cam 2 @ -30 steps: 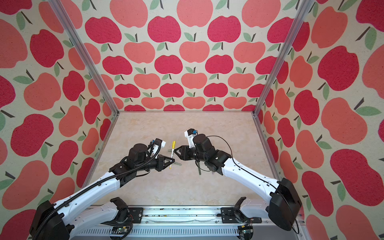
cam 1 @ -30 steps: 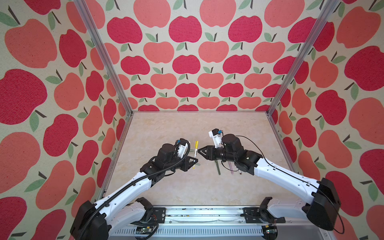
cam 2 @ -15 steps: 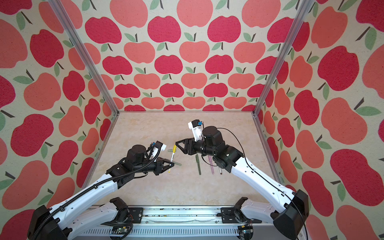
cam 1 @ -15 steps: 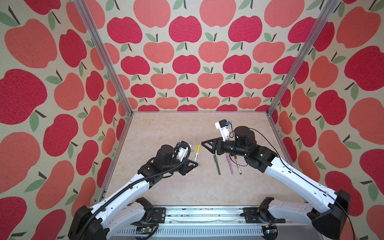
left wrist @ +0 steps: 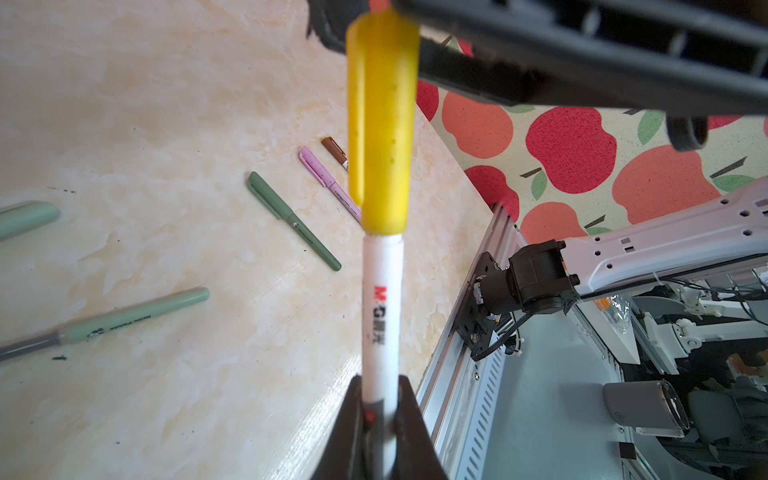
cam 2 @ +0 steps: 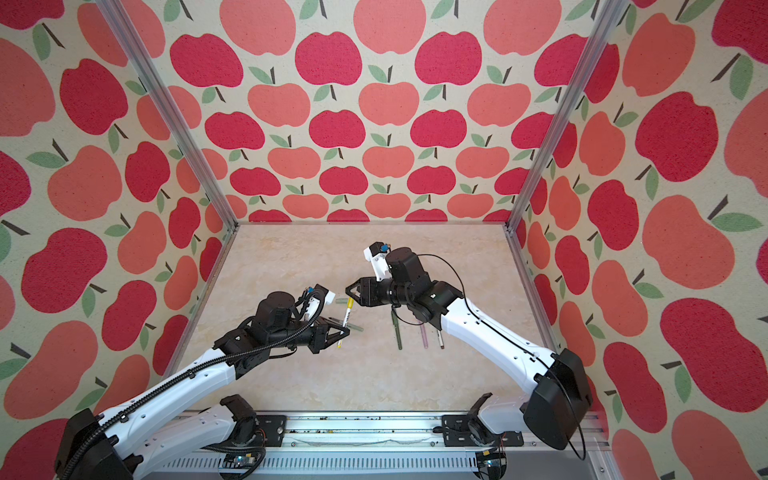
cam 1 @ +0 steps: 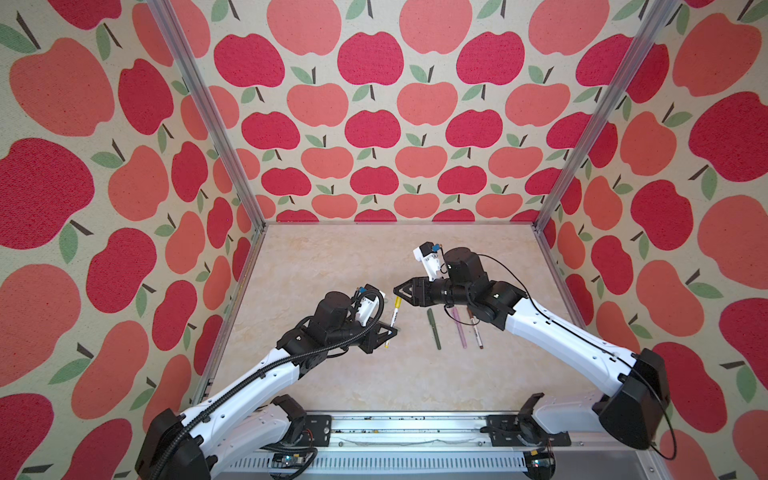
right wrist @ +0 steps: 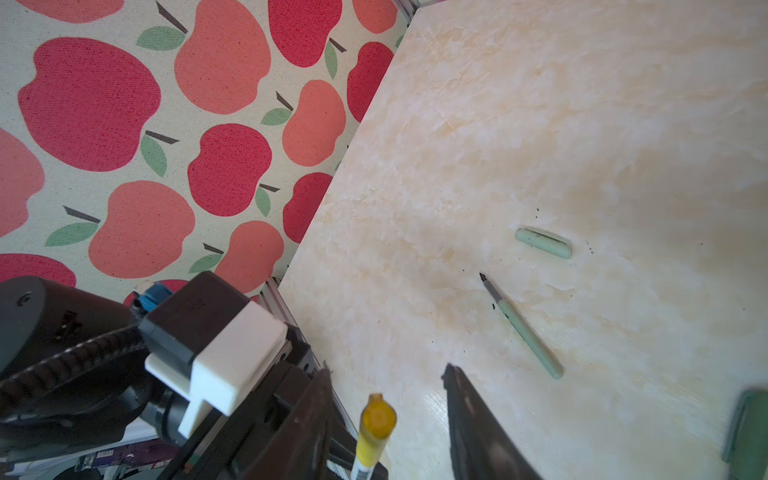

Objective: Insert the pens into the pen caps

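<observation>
My left gripper [cam 1: 390, 331] [cam 2: 343, 331] [left wrist: 380, 390] is shut on the lower barrel of the white pen [cam 1: 392, 321] [left wrist: 380, 311], which stands tilted above the table. A yellow cap [cam 1: 397, 302] [cam 2: 350, 304] [left wrist: 382, 124] [right wrist: 376, 428] sits on its upper end. My right gripper [cam 1: 397, 289] [cam 2: 349, 289] [right wrist: 386, 382] is open at the cap's tip, with a finger [right wrist: 469, 415] on each side and a gap to both. A pale green pen [left wrist: 124, 316] [right wrist: 528, 332] lies uncapped near its loose pale green cap [left wrist: 25, 218] [right wrist: 542, 243].
Three capped pens lie side by side under my right arm: dark green [cam 1: 434, 328] [left wrist: 295, 220], pink [cam 1: 459, 328] [left wrist: 328, 183] and brown-capped [cam 1: 476, 330] [left wrist: 334, 151]. Apple-patterned walls close in the marbled table [cam 1: 374, 257]; a metal rail [cam 1: 415, 432] runs along its front.
My right gripper drew back to the right half a second ago and has come back left to the yellow cap's tip. The left gripper has moved slightly toward the front with the pen.
</observation>
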